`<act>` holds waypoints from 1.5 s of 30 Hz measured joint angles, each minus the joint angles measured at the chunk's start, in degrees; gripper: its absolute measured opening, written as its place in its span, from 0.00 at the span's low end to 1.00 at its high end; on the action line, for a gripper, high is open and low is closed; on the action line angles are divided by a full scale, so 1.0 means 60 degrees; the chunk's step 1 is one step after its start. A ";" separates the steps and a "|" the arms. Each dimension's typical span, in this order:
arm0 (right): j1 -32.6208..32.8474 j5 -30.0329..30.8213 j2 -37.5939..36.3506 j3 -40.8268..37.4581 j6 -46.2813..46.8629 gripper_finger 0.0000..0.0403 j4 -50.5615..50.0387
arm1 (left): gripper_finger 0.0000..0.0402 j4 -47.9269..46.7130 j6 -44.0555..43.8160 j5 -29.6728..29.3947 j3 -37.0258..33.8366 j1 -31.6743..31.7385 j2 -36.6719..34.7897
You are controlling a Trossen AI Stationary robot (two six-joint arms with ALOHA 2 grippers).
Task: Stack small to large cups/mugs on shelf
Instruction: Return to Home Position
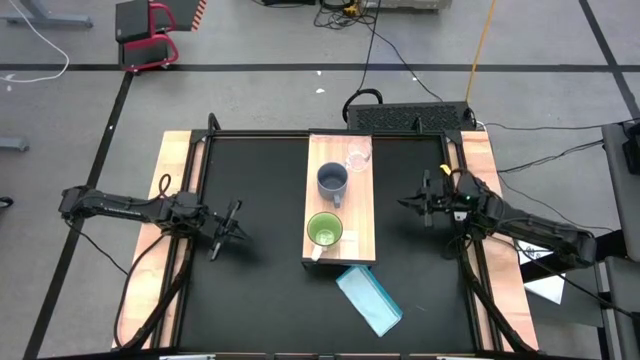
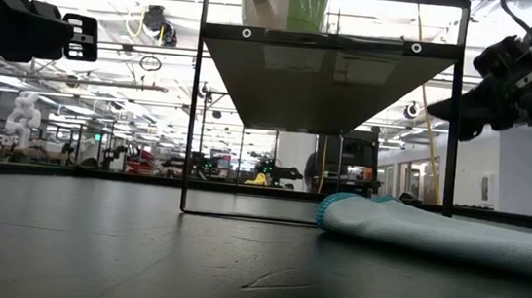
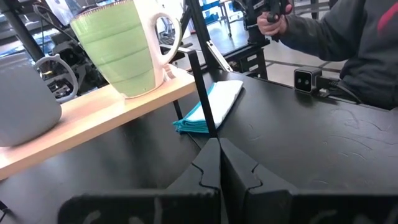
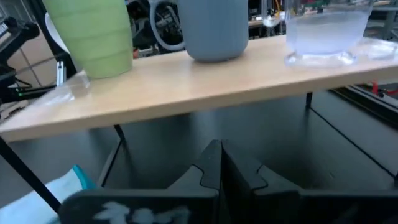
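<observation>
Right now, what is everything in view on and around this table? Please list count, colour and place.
shelf: one, light wood, middle of the table.
glass cup: one, clear, on the shelf, top end in the high view.
grey-blue mug: one, middle of the shelf.
green mug: one, pale handle, bottom end of the shelf.
flat object: one, light blue, on the table by that end.
table: one, black top.
sleeve: one, dark, a person beyond the table.
left gripper: dark, left of the shelf, fingers shut.
right gripper: dark, right of the shelf, fingers shut.
</observation>
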 joint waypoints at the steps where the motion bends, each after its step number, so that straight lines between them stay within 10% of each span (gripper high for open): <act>1: -0.0004 -0.0003 0.0004 -0.0107 0.0033 0.00 0.0131 | 0.00 0.0003 0.0000 0.0000 0.0000 0.0000 0.0000; 24: -0.0004 -0.0231 0.0003 -0.0342 0.0109 0.00 0.1083 | 0.00 0.0119 -0.0549 -0.0349 0.0000 -0.0004 0.0004; 37: -0.0003 -0.0980 -0.0388 -0.0353 -0.0134 0.00 0.1371 | 0.00 0.0151 -0.0269 -0.2958 0.0000 -0.1054 0.0002; 45: -0.0503 0.0241 -0.0452 -0.0360 -0.0749 0.00 0.1167 | 0.00 0.0221 0.0191 -0.3235 0.0115 -0.0941 -0.0004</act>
